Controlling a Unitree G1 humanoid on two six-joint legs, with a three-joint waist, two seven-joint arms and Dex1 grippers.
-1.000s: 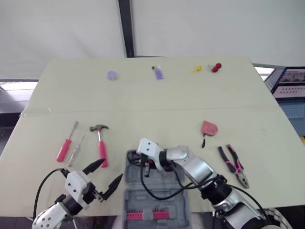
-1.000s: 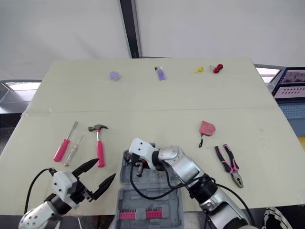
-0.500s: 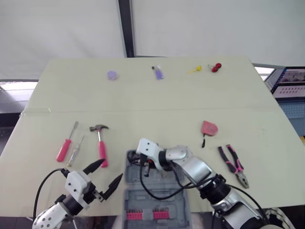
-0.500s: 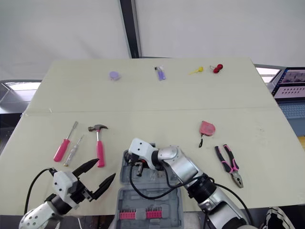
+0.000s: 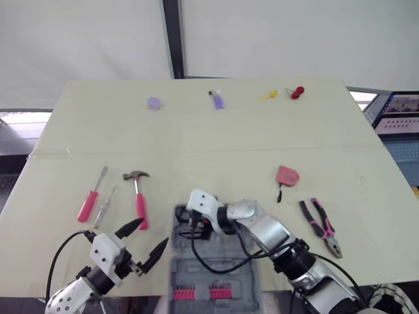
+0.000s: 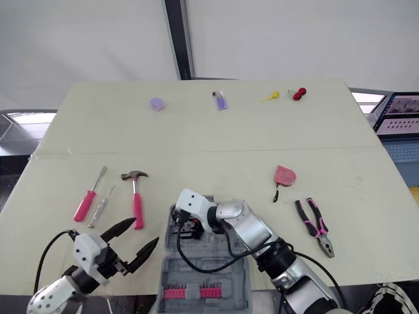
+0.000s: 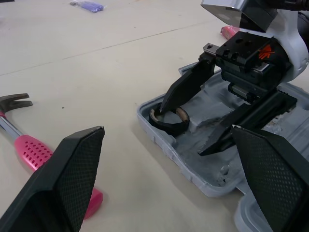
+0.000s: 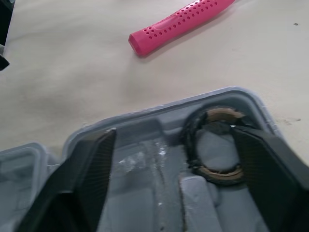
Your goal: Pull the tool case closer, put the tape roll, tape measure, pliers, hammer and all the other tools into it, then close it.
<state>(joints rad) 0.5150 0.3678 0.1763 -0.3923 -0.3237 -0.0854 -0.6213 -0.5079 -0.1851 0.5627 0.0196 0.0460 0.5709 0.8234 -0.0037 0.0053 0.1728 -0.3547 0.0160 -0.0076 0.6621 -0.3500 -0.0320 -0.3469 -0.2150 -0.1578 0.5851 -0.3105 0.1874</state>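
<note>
Right, the tape roll lies in a corner pocket of the open tool case, likely light and stiff. Your right hand is spread just above it, gripping nothing. The hammer beside the case looks head-heavy, so take its pink handle near the head. Your left hand hovers open nearby, and the screwdrivers lie beyond.

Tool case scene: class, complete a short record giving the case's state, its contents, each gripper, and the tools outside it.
case: open, lying flat
inside: tape roll, in a corner pocket
right gripper: open, low over the tape roll
left gripper: open, in the air left of the case
loose tools: hammer, two screwdrivers, tape measure, pliers
</note>
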